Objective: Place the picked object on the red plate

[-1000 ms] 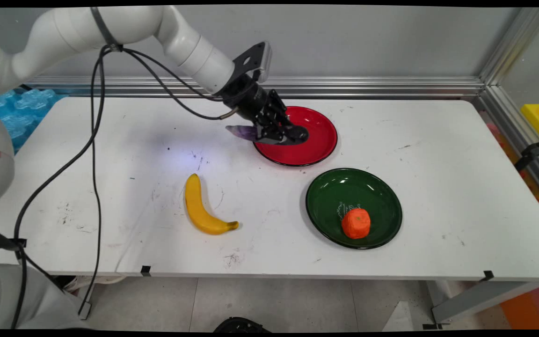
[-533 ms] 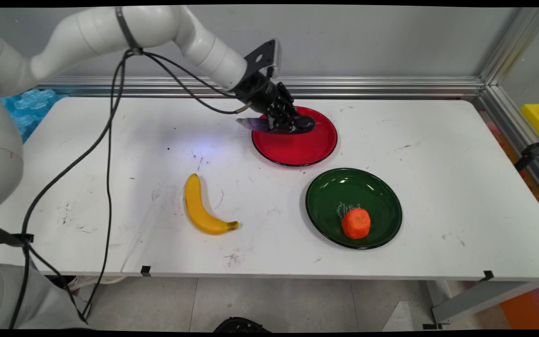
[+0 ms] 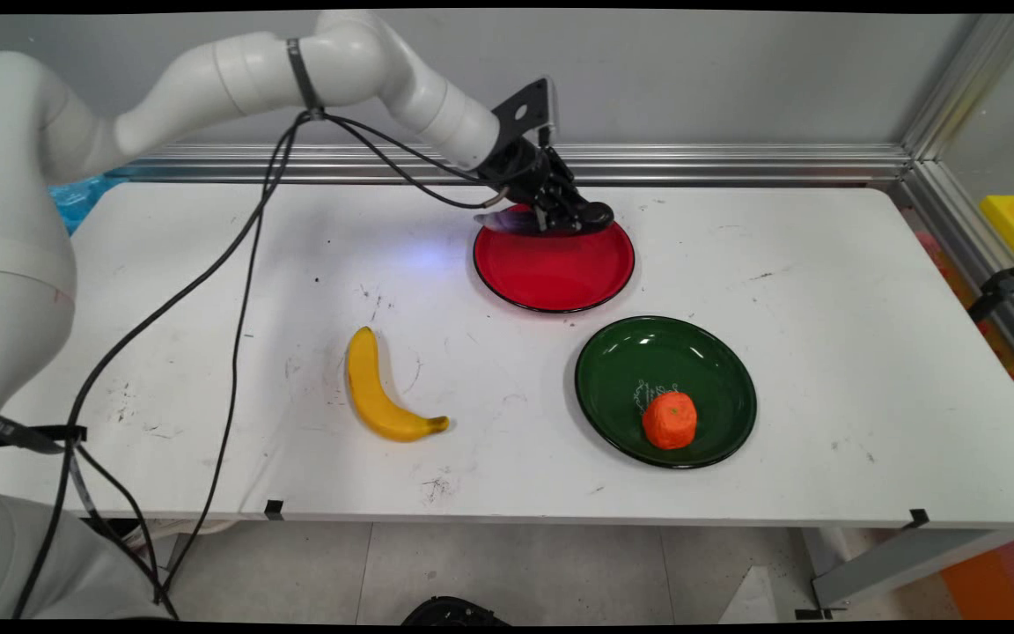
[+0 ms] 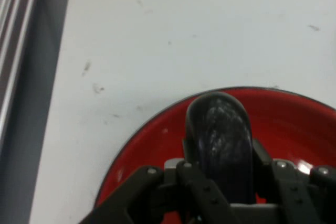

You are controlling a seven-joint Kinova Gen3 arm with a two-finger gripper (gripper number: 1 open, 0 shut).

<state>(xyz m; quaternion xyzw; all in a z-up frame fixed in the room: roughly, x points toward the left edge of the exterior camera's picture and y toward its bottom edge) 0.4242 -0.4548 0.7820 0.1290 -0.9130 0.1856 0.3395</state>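
Observation:
My black gripper is shut on a dark purple eggplant and holds it just above the far rim of the red plate. In the hand view the eggplant fills the space between the fingers, its rounded end pointing out over the red plate's edge. The eggplant lies roughly level, its tip sticking out to the left of the gripper in the main view.
A green plate with an orange fruit on it sits front right of the red plate. A yellow banana lies on the white table to the front left. An aluminium rail runs along the back.
The gripper has carried the eggplant down and away to the right, from the red plate's left rim to above its far rim. The plates, banana and orange fruit have not moved.

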